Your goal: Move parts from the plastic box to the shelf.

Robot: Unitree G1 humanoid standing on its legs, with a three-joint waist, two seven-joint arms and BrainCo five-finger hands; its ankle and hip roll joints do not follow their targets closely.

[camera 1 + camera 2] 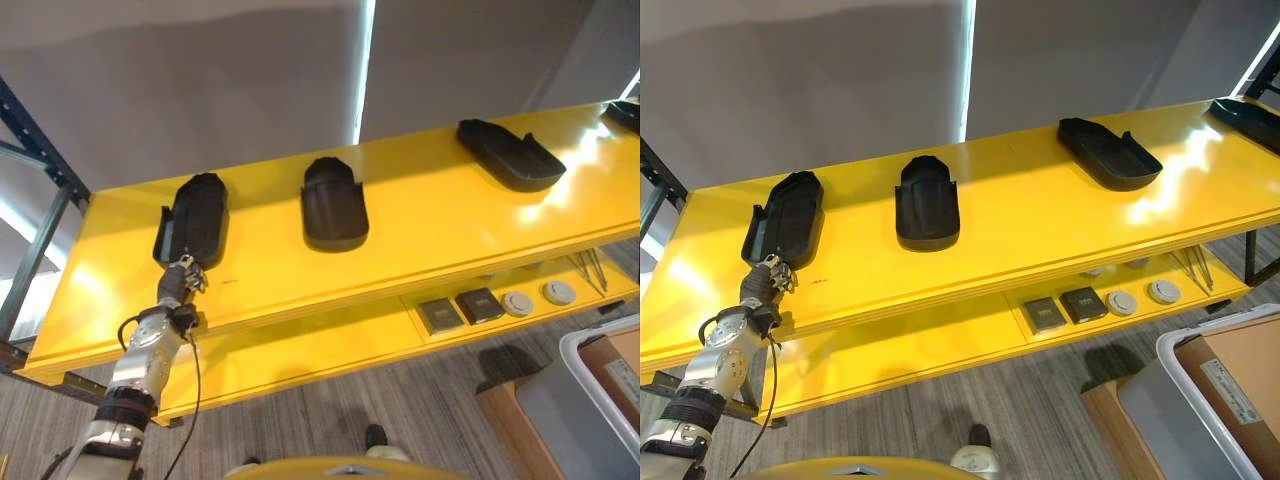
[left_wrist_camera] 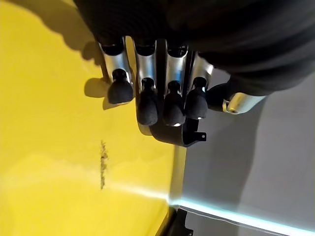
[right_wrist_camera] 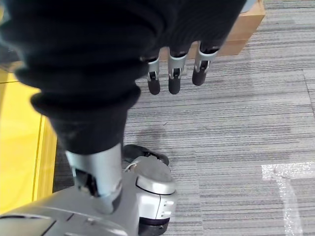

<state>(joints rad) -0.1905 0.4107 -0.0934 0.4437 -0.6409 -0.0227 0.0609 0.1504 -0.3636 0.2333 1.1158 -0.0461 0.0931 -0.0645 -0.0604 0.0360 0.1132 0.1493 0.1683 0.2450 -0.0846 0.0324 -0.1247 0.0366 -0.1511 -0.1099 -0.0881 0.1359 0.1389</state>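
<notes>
Four black parts on yellow shelf (image 1: 420, 240). Left hand (image 1: 181, 277) at near end of leftmost part (image 1: 192, 220), left of frame, fingers curled at its edge. Risk: snagged fingertip drags part off the edge on withdrawal. Right hand (image 3: 177, 69) hangs slack, empty.

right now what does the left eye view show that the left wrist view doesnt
The left eye view alone takes in three more black parts further along the yellow shelf and small items on the lower shelf. The left wrist view alone shows the left hand close up, fingers curled over the black part's end. Both show that hand at the leftmost part on the shelf.
</notes>
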